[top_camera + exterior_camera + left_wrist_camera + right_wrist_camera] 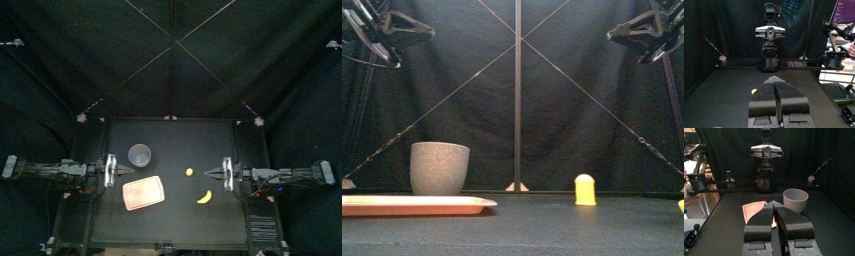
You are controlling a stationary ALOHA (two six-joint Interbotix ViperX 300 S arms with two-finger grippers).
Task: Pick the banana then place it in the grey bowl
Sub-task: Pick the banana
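Note:
The yellow banana (205, 197) lies on the black table toward the front right, and only its tip shows at the front view's right edge (680, 205). The tall grey speckled cup (140, 154) (438, 168) (795, 199) stands upright at the back left. My left gripper (112, 172) (775, 81) hovers left of the cup, jaws together, holding nothing. My right gripper (223, 174) (774, 203) hangs just behind and right of the banana, jaws together and empty.
A flat pink tray (142, 192) (416, 205) (754, 209) lies in front of the cup. A small yellow toy (190, 171) (584, 189) (753, 91) stands upright mid-table between the grippers, behind the banana.

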